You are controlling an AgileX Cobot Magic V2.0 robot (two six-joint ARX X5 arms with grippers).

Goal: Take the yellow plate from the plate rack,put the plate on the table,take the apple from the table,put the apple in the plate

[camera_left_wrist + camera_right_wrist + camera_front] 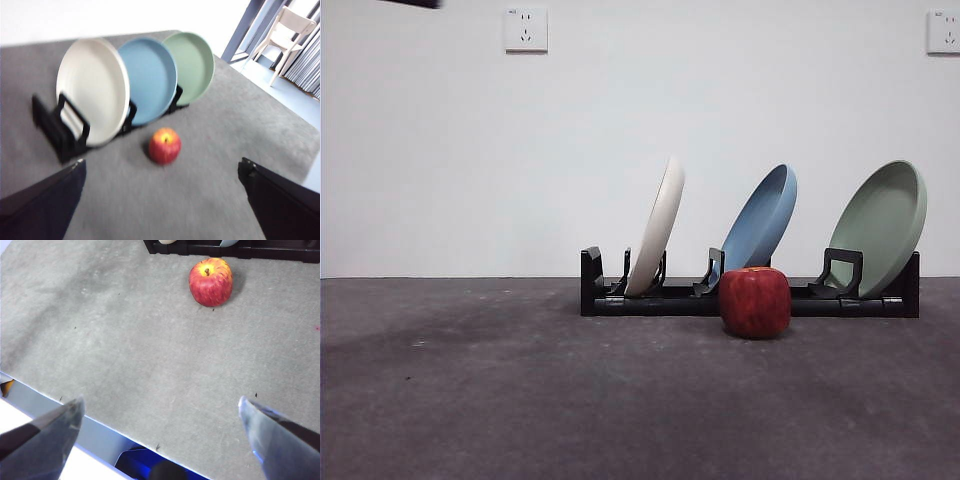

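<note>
**Plates racked, apple on the table, both grippers wide and empty**

We find the yellow plate [658,228] standing on edge in the plate rack [750,298], in the slot at the end away from the green plate [882,225]. The blue plate [760,220] stands between the two. All three lean the same way.

The apple [755,301] rests on the table [520,400] just in front of the rack, roughly level with the blue plate's slot. We cannot tell from the front view whether it touches the rack; the left wrist view shows a clear strip of table between them.

The left gripper [162,172] is above the table, facing the rack, jaws spread wide with nothing between them. Its view shows the plate faces, and a pale chair [287,32] beyond the table's far corner.

The right gripper [160,412] is over the table's near edge, jaws likewise spread and empty. Its view shows the apple's stem dip with a yellowish patch, and only the rack's base.

The front view shows neither gripper, only a dark tip [415,3] at the top corner. It alone shows two wall sockets [525,29].
</note>
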